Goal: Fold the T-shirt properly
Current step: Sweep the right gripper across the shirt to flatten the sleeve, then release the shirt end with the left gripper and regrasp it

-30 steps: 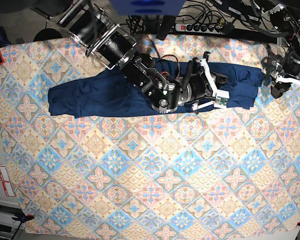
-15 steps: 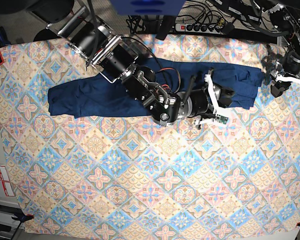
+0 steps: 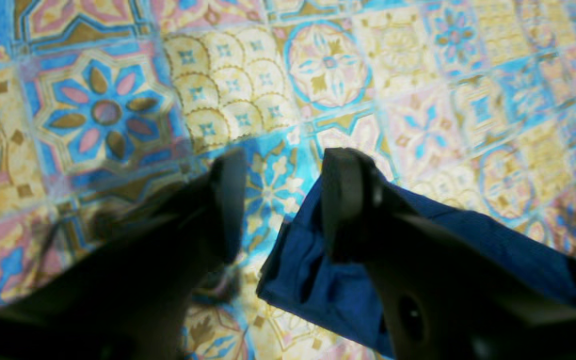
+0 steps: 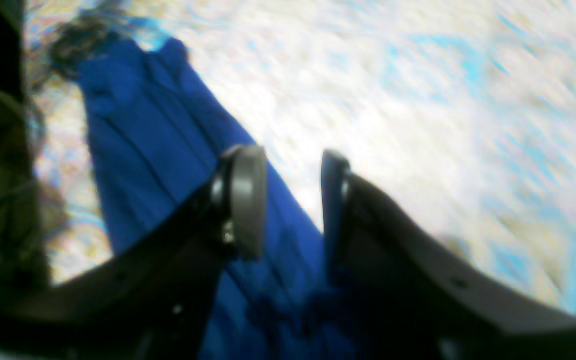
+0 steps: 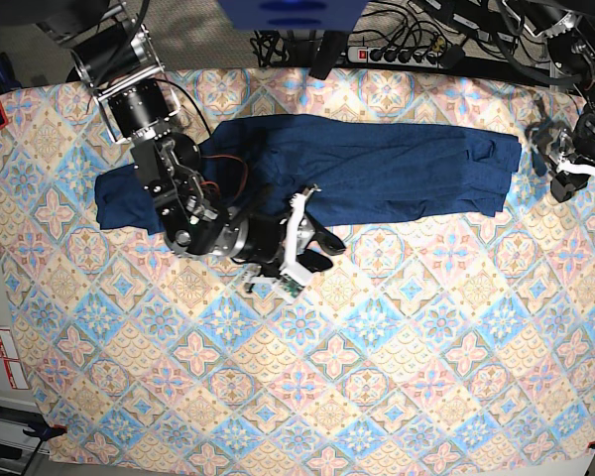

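right gripper low beside t-shirt, jaws apart, empty, left gripper parted at shirt's end, empty

patterned tablecloth, power strip (far edge)

T-shirt flat on tablecloth, far edge

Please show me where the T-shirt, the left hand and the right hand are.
T-shirt (image 5: 377, 164): base view, middle of the fabric.
Left hand (image 3: 283, 200): left wrist view, between the fingertips.
Right hand (image 4: 293, 200): right wrist view, between the fingertips.
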Robot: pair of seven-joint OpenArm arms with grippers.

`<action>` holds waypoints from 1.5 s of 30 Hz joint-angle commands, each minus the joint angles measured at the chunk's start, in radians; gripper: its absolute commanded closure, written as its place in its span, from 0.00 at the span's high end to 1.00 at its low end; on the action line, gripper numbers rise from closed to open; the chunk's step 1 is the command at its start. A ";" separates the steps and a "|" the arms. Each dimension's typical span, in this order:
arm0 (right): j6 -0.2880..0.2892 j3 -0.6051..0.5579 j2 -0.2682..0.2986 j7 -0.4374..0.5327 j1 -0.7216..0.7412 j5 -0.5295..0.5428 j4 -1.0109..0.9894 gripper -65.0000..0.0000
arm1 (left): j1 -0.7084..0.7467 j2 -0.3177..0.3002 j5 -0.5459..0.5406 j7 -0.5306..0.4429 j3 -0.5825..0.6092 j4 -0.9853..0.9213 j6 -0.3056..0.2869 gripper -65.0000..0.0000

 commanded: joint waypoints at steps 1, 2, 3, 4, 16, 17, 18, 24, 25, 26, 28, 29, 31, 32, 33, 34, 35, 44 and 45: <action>0.002 0.030 0.017 0.028 0.013 0.014 0.033 0.28 | -0.023 -0.031 0.018 0.010 0.025 -0.006 -0.006 0.39; 0.002 0.053 0.030 0.028 -0.004 0.014 0.047 0.28 | -0.039 -0.037 0.030 0.040 0.055 -0.035 -0.006 0.39; 0.002 0.079 0.037 0.028 -0.021 0.014 0.060 0.28 | -0.055 -0.058 0.031 0.068 0.081 -0.066 -0.006 0.39; 0.002 0.100 0.043 0.028 -0.037 0.014 0.071 0.28 | -0.069 -0.072 0.028 0.089 0.102 -0.097 -0.006 0.39; 0.002 0.182 0.103 0.028 -0.117 0.014 0.163 0.28 | -0.094 -0.104 0.036 0.189 0.268 -0.134 -0.006 0.44; 0.002 0.182 0.103 0.028 -0.117 0.014 0.163 0.28 | -0.092 -0.104 0.036 0.189 0.288 -0.134 -0.006 0.47; 0.002 0.182 0.103 0.028 -0.117 0.014 0.163 0.28 | -0.091 -0.106 0.036 0.189 0.303 -0.134 -0.006 0.50; 0.002 0.183 0.103 0.028 -0.113 0.014 0.163 0.28 | -0.072 -0.111 0.057 0.181 0.312 -0.134 -0.006 0.64; 0.002 0.183 0.103 0.028 -0.113 0.014 0.163 0.28 | -0.071 -0.118 0.065 0.180 0.311 -0.134 -0.006 0.63; 0.002 0.183 0.103 0.028 -0.113 0.014 0.163 0.28 | -0.069 -0.126 0.071 0.180 0.311 -0.134 -0.006 0.63; 0.002 0.183 0.103 0.028 -0.111 0.014 0.163 0.28 | -0.066 -0.126 0.080 0.180 0.311 -0.134 -0.006 0.63; 0.002 0.183 0.103 0.028 -0.111 0.014 0.163 0.28 | -0.066 -0.126 0.087 0.180 0.311 -0.134 -0.006 0.63; 0.002 0.183 0.103 0.028 -0.111 0.014 0.163 0.28 | -0.065 -0.126 0.108 0.178 0.311 -0.134 -0.006 0.63; 0.002 0.183 0.103 0.028 -0.111 0.014 0.163 0.28 | -0.065 -0.126 0.120 0.178 0.311 -0.134 -0.006 0.63; 0.002 0.183 0.103 0.028 -0.111 0.014 0.163 0.28 | -0.065 -0.126 0.131 0.178 0.303 -0.134 -0.006 0.63; 0.002 0.183 0.103 0.028 -0.111 0.014 0.163 0.28 | -0.065 -0.126 0.136 0.178 0.288 -0.134 -0.006 0.63; 0.002 0.183 0.103 0.028 -0.111 0.014 0.163 0.28 | -0.066 -0.124 0.137 0.178 0.276 -0.134 -0.006 0.63; 0.002 0.183 0.103 0.028 -0.113 0.017 0.183 0.28 | -0.065 -0.121 0.199 0.123 0.271 -0.140 -0.006 0.63; 0.002 0.183 0.103 0.028 -0.113 0.017 0.186 0.28 | -0.065 -0.120 0.200 0.120 0.271 -0.152 -0.006 0.63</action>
